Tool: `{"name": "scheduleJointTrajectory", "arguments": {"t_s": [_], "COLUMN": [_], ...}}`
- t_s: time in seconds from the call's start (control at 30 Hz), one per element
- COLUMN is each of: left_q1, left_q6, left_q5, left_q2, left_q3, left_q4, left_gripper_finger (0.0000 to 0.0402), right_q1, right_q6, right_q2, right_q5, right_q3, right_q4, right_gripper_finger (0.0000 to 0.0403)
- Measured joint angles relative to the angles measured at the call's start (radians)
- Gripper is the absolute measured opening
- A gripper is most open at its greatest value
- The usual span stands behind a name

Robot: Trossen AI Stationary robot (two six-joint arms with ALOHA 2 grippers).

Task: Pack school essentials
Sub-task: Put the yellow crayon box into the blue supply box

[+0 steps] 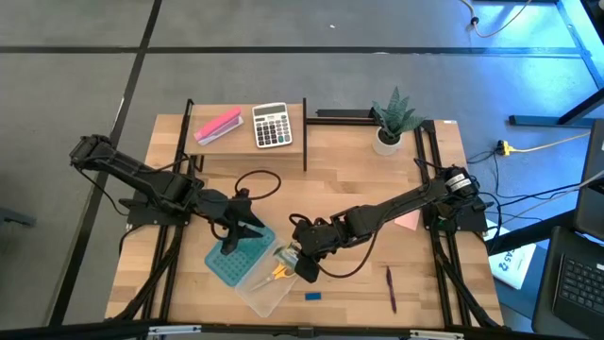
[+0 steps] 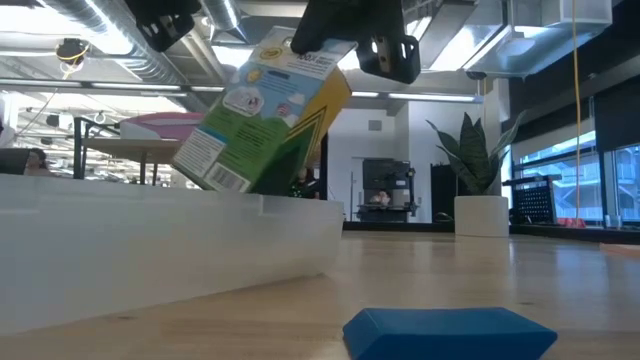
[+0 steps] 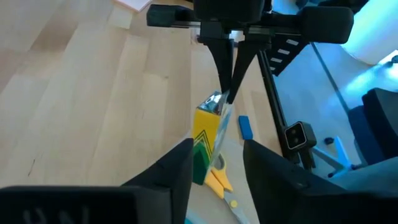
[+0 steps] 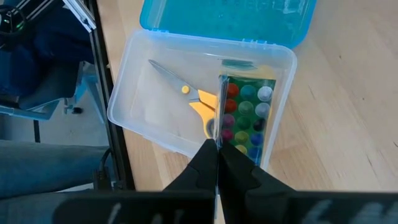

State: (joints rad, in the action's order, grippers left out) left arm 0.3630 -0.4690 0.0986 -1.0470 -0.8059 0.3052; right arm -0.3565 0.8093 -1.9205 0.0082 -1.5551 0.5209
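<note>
Left tool (image 1: 247, 227) has fingers spread, empty, over the blue lid (image 1: 234, 253) of the clear case (image 1: 267, 291), with the crayon box (image 3: 206, 140) just ahead of its tips. Right tool (image 1: 300, 262) is pressed together, pinching the top edge of the crayon box, which hangs tilted with its lower end still above the case, at about rim height; yellow-handled scissors (image 4: 189, 99) lie in the case right below. Blue eraser (image 1: 312, 296) sits on the desk (image 1: 359, 151) just beside the case near the right tool, dark-red pen (image 1: 391, 288) farther out.
</note>
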Motion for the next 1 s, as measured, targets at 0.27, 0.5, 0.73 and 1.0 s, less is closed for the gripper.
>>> {"name": "scheduleJointTrajectory", "arguments": {"t_s": [0.27, 0.5, 0.73, 1.0], "left_q1": [0.0, 0.0, 0.0, 0.021], "left_q6": [0.008, 0.009, 0.01, 0.117], "left_q5": [0.045, 0.045, 0.045, 0.047], "left_q2": [0.0, 0.0, 0.0, -0.006], "left_q3": [0.0, 0.0, 0.0, 0.02], "left_q4": [0.0, 0.001, 0.001, 0.024], "left_gripper_finger": [0.0136, 0.0136, 0.0135, 0.0135], "right_q1": [0.0, 0.0, 0.0, 0.0], "right_q6": [0.027, 0.032, 0.055, 0.073], "right_q2": [0.0, 0.001, 0.002, 0.002], "right_q5": [0.0, 0.0, -0.001, -0.002], "right_q3": [0.0, -0.001, -0.001, -0.001], "right_q4": [0.0, 0.036, 0.068, 0.068], "right_gripper_finger": [0.0003, 0.0003, 0.0003, 0.0003]}}
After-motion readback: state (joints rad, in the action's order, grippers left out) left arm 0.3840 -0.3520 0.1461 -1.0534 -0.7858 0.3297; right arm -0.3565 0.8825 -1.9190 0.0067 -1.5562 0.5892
